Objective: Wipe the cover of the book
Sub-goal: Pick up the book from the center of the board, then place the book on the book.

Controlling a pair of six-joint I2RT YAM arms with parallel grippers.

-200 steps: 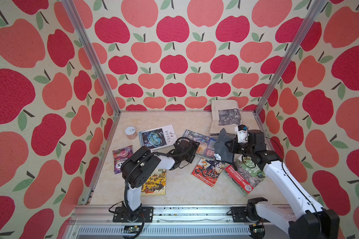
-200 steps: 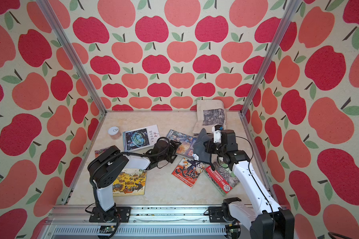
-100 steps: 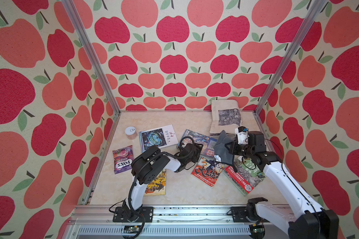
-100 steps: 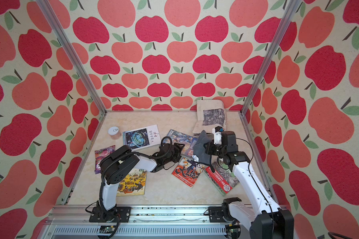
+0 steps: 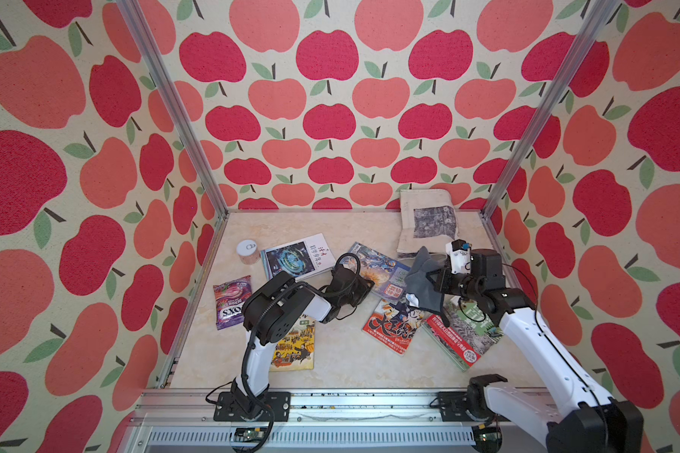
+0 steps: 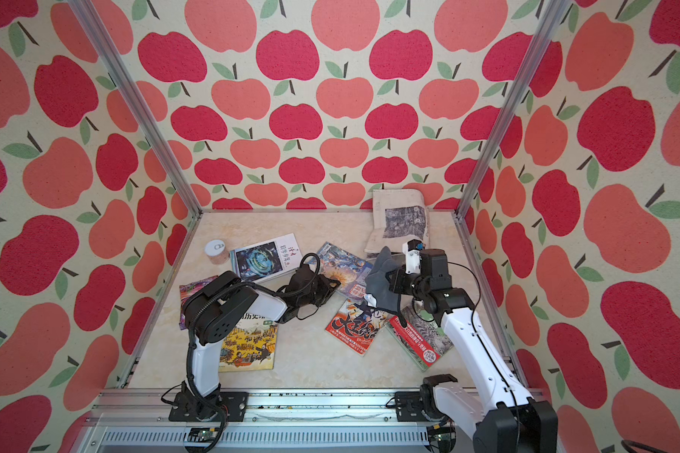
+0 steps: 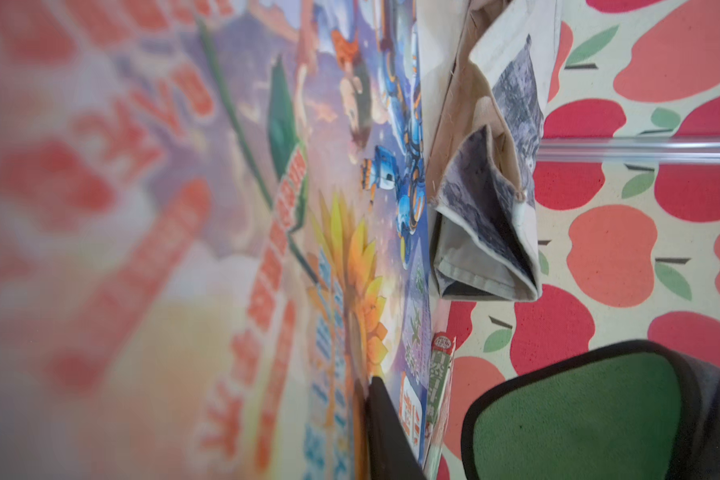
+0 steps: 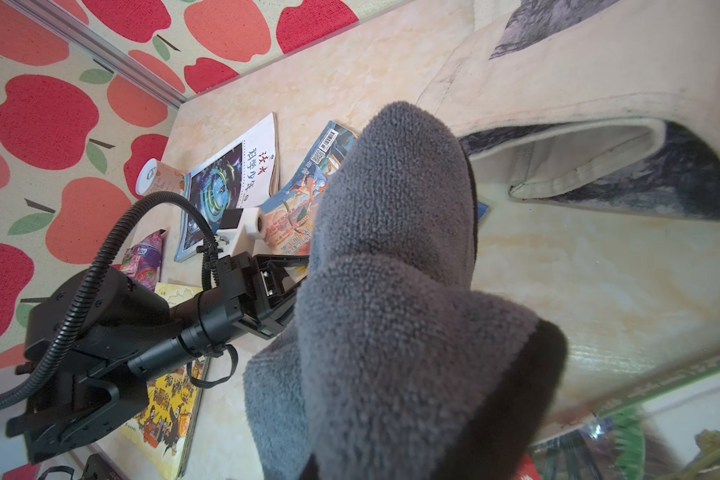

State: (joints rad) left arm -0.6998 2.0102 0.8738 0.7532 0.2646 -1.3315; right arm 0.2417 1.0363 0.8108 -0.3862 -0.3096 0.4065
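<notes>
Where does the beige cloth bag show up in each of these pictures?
In a top view: the cloth bag rests against the back wall, far right.
In a top view: cloth bag, same far-right spot.
Left wrist: cloth bag just past the comic book's far edge.
Right wrist: cloth bag behind the grey cloth.
Shared landmark: that comic book, sunflower on its cover.

Pale marbled worktop [image 5: 342, 364]. Far left, a small can [image 5: 248, 251] beside a white-covered book [image 5: 297, 257]; left edge, a purple candy bag [image 5: 230, 300]; near left, a yellow picture book [image 5: 295, 353]. Centre, a blue comic book [image 5: 383, 266]; right, a red manga [image 5: 393, 327], a green book [image 5: 472, 337]; far right, a canvas bag [image 5: 428, 221].
</notes>
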